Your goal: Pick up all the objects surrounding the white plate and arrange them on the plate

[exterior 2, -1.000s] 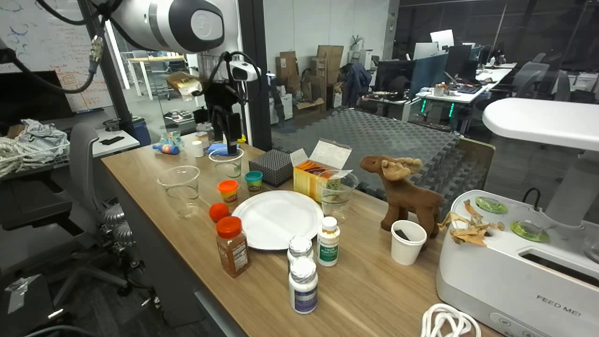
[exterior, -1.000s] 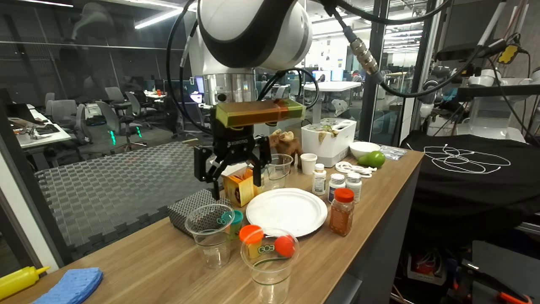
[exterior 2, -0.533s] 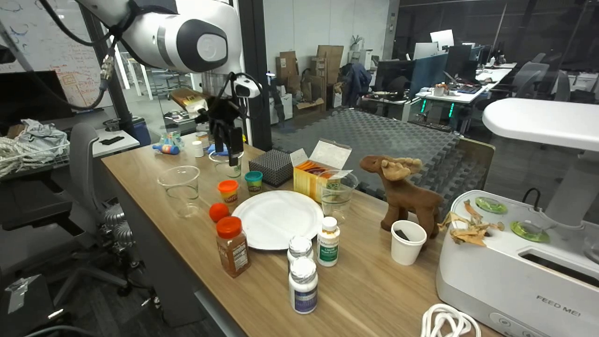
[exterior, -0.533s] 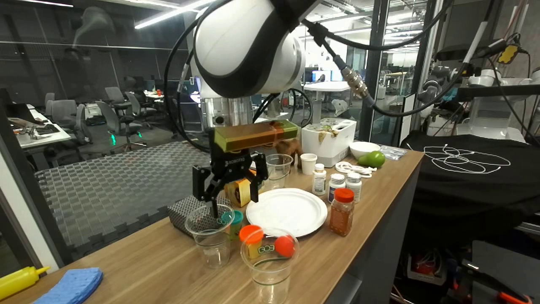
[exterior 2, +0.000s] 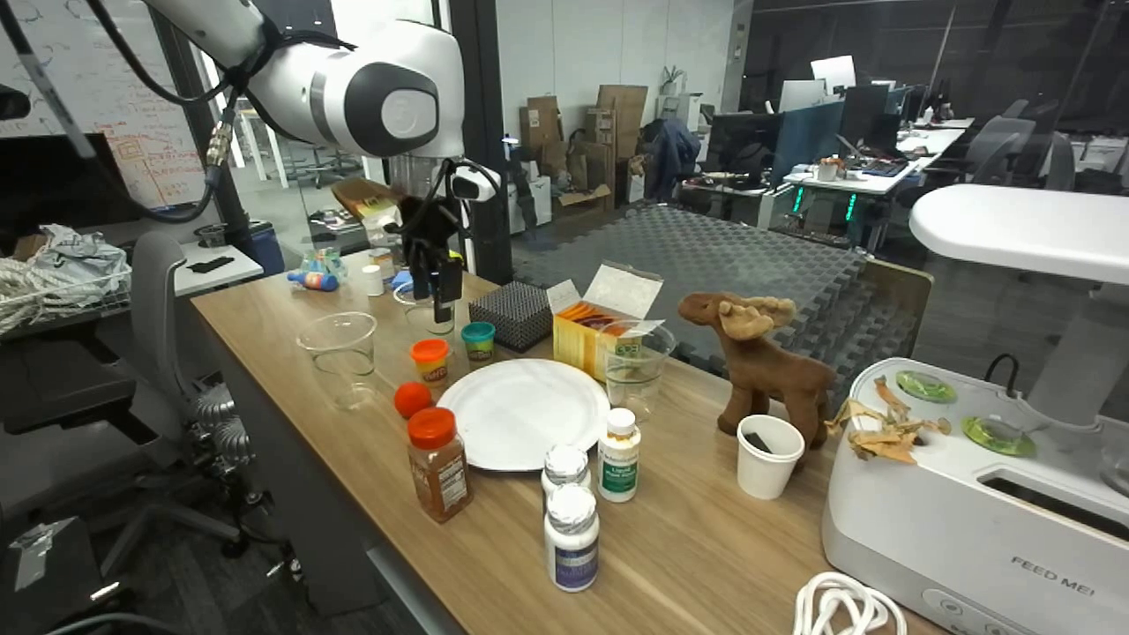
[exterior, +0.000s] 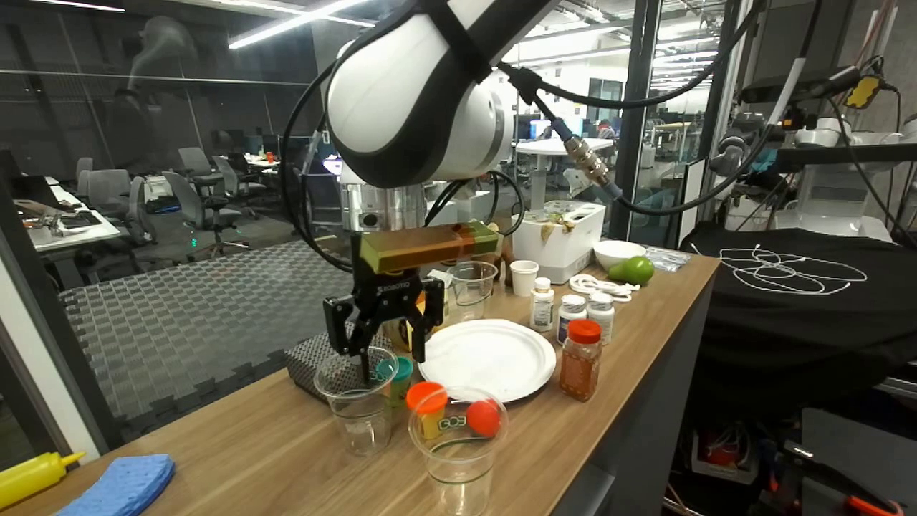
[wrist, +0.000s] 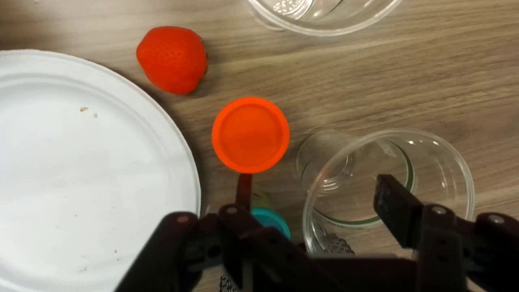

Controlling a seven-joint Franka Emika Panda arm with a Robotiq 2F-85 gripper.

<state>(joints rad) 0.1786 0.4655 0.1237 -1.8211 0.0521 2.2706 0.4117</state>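
At left in an exterior view, the gripper [exterior: 392,365] has dipped over a clear plastic cup [exterior: 365,431], jaws narrowed yet apart, holding nothing; a pick-up seems near. Rightward: a round orange-lidded tub [exterior: 423,393], the flat white plate [exterior: 494,360], nothing arranged on it, a squarish red-capped jar [exterior: 581,363].

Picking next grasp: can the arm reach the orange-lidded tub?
Likely yes, after a sideways shift: the gripper is open and nothing sits on the orange-lidded tub, though the clear cup beside it might get bumped.
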